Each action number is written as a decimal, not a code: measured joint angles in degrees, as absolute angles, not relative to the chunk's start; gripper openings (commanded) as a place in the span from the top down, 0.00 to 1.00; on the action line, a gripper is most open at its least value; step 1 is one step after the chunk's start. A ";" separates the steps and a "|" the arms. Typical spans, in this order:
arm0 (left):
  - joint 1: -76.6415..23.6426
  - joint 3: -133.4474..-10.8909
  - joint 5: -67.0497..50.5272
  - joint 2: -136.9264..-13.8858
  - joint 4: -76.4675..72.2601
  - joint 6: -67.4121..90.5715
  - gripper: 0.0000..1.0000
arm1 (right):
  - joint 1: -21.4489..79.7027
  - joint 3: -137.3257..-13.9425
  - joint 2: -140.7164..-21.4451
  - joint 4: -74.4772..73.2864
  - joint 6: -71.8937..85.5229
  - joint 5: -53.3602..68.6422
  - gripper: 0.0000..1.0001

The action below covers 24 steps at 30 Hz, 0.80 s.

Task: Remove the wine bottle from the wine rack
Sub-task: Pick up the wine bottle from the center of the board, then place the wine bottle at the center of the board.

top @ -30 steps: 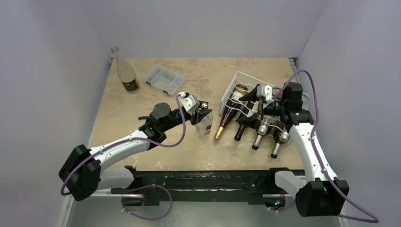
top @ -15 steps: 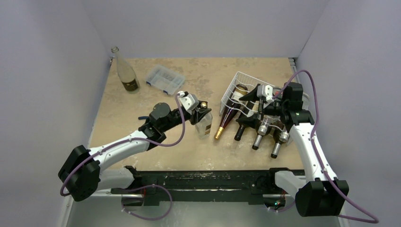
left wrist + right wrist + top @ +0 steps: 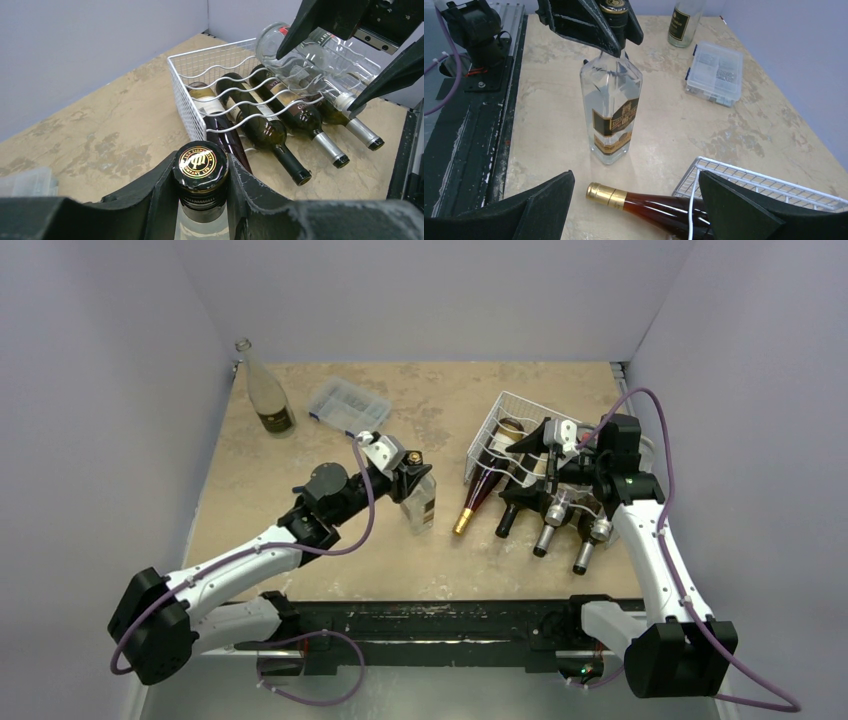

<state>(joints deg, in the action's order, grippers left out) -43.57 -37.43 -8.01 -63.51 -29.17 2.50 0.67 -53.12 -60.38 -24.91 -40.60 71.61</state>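
A clear square bottle (image 3: pixel 420 502) (image 3: pixel 612 107) with a black and gold label stands upright on the table, left of the white wire wine rack (image 3: pixel 497 412) (image 3: pixel 182 100) (image 3: pixel 744 177). My left gripper (image 3: pixel 410 470) (image 3: pixel 202 172) is shut on its black cap. The rack holds several bottles lying down. One is an amber bottle with a gold cap (image 3: pixel 478 495) (image 3: pixel 649 202). A clear bottle (image 3: pixel 305 60) lies on top. My right gripper (image 3: pixel 535 450) (image 3: pixel 350 50) (image 3: pixel 636 176) hangs wide open over the rack.
A tall clear bottle (image 3: pixel 266 390) (image 3: pixel 684 22) stands in the back left corner. Beside it is a small clear compartment box (image 3: pixel 348 408) (image 3: pixel 716 72). Walls close in three sides, and a black rail (image 3: pixel 430 625) runs along the near edge.
My left arm has shifted left and slightly back, carrying the upright square bottle away from the rack. The right arm has stayed put.
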 measured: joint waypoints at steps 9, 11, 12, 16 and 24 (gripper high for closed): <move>-42.68 -36.62 -2.39 -57.52 -26.87 2.50 1.00 | 0.58 -53.12 -60.36 -24.91 -40.62 71.66 0.01; -41.58 -36.62 -2.00 -56.31 -26.11 2.66 1.00 | 0.56 -53.10 -60.36 -24.91 -40.62 71.70 0.01; -40.84 -36.62 -1.83 -55.66 -25.61 2.85 1.00 | 0.56 -53.10 -60.36 -24.91 -40.60 71.70 0.01; -36.80 -36.01 -1.39 -52.99 -24.03 4.16 1.00 | 0.40 -53.10 -60.36 -24.91 -40.60 71.75 0.01; -29.82 -35.35 1.23 -48.69 -20.14 4.36 1.00 | 0.36 -53.10 -60.36 -24.91 -40.60 71.77 0.01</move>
<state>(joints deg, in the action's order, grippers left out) -29.82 -35.35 1.23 -48.69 -20.14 4.36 0.36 -53.10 -60.36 -24.91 -40.60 71.77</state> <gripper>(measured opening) 0.338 0.987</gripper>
